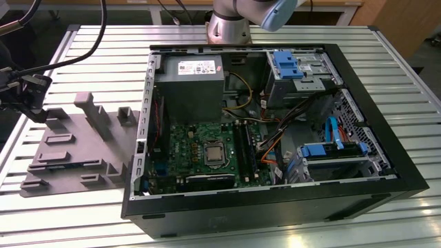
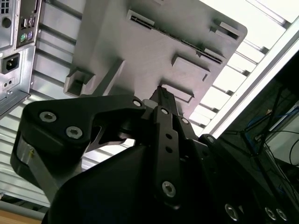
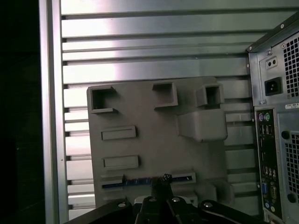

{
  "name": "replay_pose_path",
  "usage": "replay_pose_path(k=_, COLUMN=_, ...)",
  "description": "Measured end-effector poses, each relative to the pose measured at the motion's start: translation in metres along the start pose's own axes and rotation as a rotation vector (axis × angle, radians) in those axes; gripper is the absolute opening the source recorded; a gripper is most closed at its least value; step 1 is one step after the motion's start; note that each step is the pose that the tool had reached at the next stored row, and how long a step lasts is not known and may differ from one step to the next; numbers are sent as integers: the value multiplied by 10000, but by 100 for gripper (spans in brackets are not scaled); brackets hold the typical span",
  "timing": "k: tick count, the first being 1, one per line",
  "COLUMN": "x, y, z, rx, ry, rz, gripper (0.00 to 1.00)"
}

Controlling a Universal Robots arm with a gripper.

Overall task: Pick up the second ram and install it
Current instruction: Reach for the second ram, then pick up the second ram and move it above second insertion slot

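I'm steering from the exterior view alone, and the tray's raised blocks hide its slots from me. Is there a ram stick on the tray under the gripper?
Observer: Yes. In the first wrist view the second ram sits in a long slot of the grey tray. It shows as a dark strip with a blue sheen.
Operator: How is the gripper lined up with it?
Observer: The gripper has its tip high above the tray, off to the side of the stick. It does not touch the stick.
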State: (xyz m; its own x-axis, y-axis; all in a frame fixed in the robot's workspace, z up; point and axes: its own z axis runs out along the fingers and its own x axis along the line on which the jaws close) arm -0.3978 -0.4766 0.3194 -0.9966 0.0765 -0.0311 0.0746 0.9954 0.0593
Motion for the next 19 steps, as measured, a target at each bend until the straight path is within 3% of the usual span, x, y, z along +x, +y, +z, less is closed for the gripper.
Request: replay_pose_path(k=19, x=11, y=-31, z=36, rx=-4, ry=3, rz=-13, gripper=11)
